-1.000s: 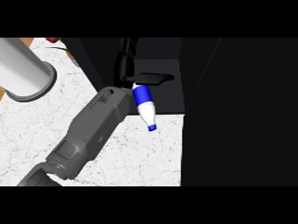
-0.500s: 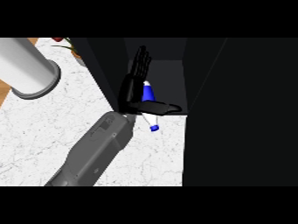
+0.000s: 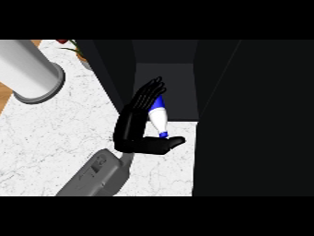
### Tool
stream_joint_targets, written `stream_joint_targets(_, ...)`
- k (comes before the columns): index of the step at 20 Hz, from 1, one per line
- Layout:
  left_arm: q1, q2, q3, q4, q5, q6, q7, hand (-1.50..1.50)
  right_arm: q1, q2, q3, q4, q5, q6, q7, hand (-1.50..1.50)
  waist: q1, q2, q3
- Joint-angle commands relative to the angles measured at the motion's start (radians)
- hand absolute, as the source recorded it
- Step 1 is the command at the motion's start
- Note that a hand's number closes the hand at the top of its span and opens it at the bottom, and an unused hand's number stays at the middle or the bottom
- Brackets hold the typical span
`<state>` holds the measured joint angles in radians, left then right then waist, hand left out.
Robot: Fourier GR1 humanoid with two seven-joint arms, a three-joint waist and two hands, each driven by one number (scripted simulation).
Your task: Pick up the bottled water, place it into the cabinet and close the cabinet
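The left hand (image 3: 137, 126), fingers straight, thumb out, is beside the bottle (image 3: 159, 115), partly hidden behind its fingers; the dark cabinet (image 3: 166, 87) lies just beyond.

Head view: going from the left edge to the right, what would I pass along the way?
Grey cylinder → marble counter → black hand → bottled water → dark cabinet door.

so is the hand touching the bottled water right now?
Cannot tell. In the head view the hand lies alongside the bottled water with fingers straight, overlapping its left edge; neither contact nor a gap shows plainly.
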<state>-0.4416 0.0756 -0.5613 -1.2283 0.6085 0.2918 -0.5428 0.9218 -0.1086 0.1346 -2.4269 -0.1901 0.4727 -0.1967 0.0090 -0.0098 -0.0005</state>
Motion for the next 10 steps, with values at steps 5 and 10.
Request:
stream_joint_targets(5, 0.202, 0.121, -0.037, -0.262, -0.001, 0.012, 0.074, 1.5, 0.034, -0.132, 0.058, -0.144, 0.127, 0.114, 0.041, 1.5, 0.0, -0.001, -0.001)
stream_joint_targets(10, 0.369, 0.249, -0.001, -0.398, 0.022, -0.035, 0.043, -1.5, 0.058, -0.175, 0.153, -0.178, 0.211, 0.186, 0.009, 1.5, -0.001, -0.003, -0.001)
